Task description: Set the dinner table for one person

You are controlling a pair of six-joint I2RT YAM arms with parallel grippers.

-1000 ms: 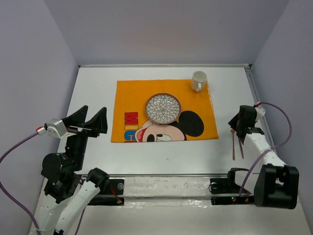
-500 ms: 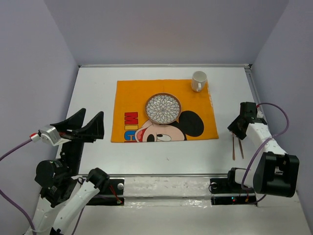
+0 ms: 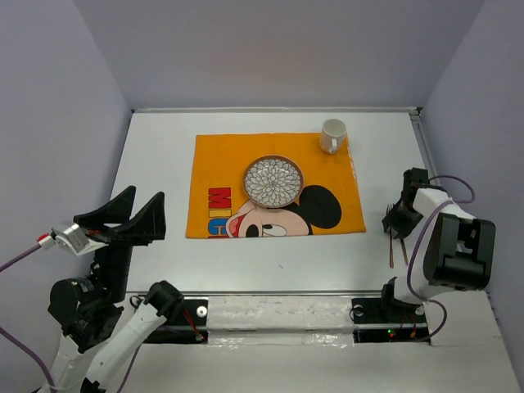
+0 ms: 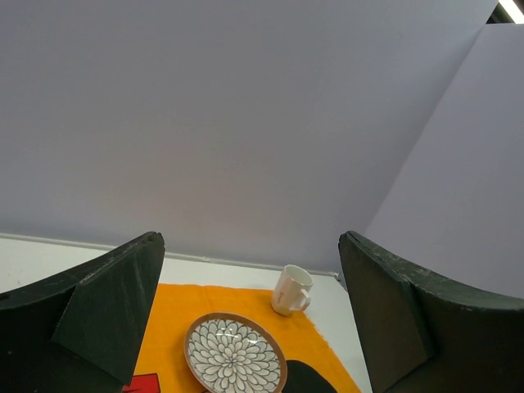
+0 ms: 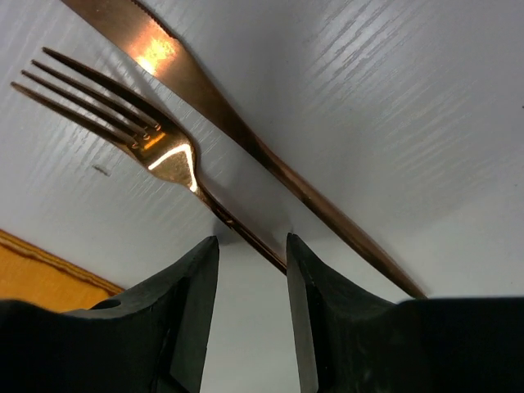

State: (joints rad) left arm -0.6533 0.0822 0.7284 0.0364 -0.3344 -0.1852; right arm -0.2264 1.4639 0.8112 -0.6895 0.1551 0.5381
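Here, taken from the left side across:

Item one: the left gripper [image 3: 139,205], held up in the air above the left edge of the dinner table [image 3: 155,147]. We count its two black fingers [image 4: 106,315] set wide apart with nothing between them; its wrist camera looks out past them at the far wall.

Item two: the dinner table itself, a large plain white top that fills the floor of the enclosure and carries everything listed below.

Item three: an orange Mickey Mouse placemat [image 3: 221,164], lying flat on the middle of the table.

Item four: a round plate [image 3: 273,181] with a petal pattern and a brown rim, on the placemat near its middle.

Item five: a white mug [image 3: 332,135], upright at the far right corner of the placemat.

Item six: the right gripper [image 3: 399,219], low over the bare table just right of the placemat. We note its fingers [image 5: 176,327] a narrow gap apart, not clamped.

Item seven: a copper-coloured fork [image 5: 164,151], flat on the table, its handle running into that gap.

Item eight: a matching knife [image 5: 246,139], just beside the fork.
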